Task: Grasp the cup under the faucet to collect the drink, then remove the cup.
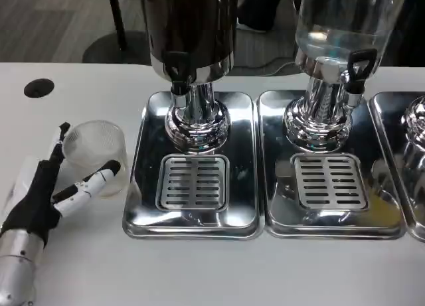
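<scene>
A clear ribbed plastic cup (96, 153) stands upright on the white table, left of the left drip tray (242, 160), and it looks empty. My left hand (56, 186) reaches in from the lower left. One dark finger lies against the cup's left side and a white finger with a black tip (99, 175) reaches across its front, so the cup sits between them, not gripped. The dark dispenser's faucet (178, 74) hangs over the slotted grate (192, 181) of that tray, with nothing under it.
A second dispenser holding clear liquid, with a black-handled tap (355, 70), stands over the middle tray (279, 120). A third tray's edge (398, 166) shows at the far right. A black round grommet (38, 87) sits in the table at the back left.
</scene>
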Motion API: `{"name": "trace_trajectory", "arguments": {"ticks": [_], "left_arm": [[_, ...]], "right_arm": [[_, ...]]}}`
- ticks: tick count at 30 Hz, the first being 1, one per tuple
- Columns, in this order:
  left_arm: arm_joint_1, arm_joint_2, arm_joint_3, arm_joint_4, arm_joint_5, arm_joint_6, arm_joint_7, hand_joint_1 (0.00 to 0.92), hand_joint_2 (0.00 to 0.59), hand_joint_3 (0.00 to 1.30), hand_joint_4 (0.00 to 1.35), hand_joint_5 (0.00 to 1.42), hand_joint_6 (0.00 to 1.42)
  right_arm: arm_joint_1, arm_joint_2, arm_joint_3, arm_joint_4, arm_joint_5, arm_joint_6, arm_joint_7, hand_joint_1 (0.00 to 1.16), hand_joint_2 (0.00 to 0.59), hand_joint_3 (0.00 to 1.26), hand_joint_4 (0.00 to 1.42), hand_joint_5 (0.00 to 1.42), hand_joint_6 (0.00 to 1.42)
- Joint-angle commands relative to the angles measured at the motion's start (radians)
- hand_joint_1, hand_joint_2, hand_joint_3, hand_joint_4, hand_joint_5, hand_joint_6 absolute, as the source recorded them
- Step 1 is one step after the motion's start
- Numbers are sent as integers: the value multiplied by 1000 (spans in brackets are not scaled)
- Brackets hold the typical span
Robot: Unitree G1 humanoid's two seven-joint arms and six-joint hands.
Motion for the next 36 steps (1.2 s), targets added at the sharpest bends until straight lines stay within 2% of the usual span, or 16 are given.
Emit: {"name": "trace_trajectory", "arguments": {"ticks": [1,10,21,36], "left_arm": [[1,-5,3,-15,-3,7,11,414,231,29,77,74,74],[16,2,8,-31,-12,-5,-1,393,259,64,166,96,76],[46,16,29,-67,-16,-8,4,370,259,212,329,161,93],[60,9,48,-67,-13,-25,28,342,250,364,385,184,95]], "right_arm": [[3,5,-10,-10,9,-20,-6,454,554,143,84,15,0],[3,12,-12,-8,7,-26,-4,460,553,143,84,15,0],[-3,14,-6,-10,3,-25,0,464,553,143,84,15,0],[1,17,-6,-12,1,-25,0,462,557,143,84,15,0]]}}
